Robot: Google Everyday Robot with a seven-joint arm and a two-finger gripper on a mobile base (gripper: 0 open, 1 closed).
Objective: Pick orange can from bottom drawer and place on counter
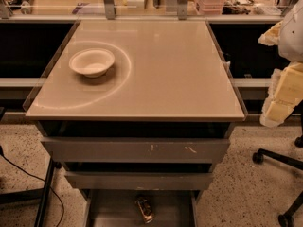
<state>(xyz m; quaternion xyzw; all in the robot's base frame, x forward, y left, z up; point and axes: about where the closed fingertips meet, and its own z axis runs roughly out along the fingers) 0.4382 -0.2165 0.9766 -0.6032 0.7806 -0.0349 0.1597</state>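
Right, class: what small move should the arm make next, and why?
Probably lower the gripper leftward toward the open bottom drawer: the orange can lies on its floor, while the gripper sits far off at the right edge, beside the counter.
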